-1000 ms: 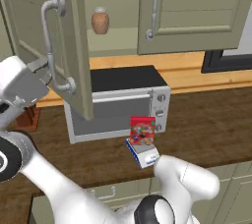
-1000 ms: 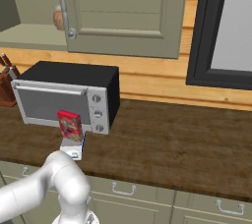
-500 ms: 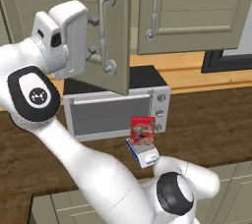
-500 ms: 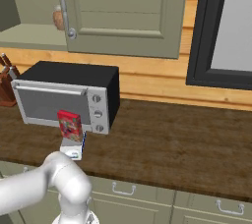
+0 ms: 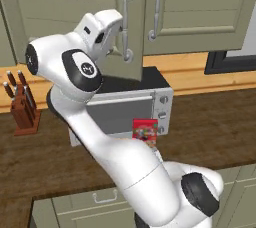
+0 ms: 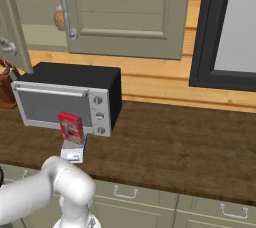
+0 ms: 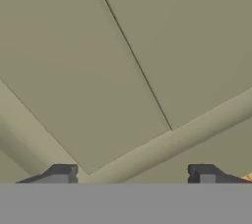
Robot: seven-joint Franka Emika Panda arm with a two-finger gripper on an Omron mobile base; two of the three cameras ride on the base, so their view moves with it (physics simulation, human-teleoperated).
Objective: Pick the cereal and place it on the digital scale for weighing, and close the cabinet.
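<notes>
Standing upright on the scale, the cereal box sits on the wooden counter just in front of the silver toaster oven; from the left base camera the same red box shows beside the oven's knobs. The cabinet above has its left door swung nearly shut, its long bar handle just beside the handle of the right door. The gripper is pressed up close to the panelled face of that door, with its two fingertips set wide apart and nothing between them. A knife block stands on the counter to the left of the oven. A brown vase shows inside the cabinet past the door edge.
</notes>
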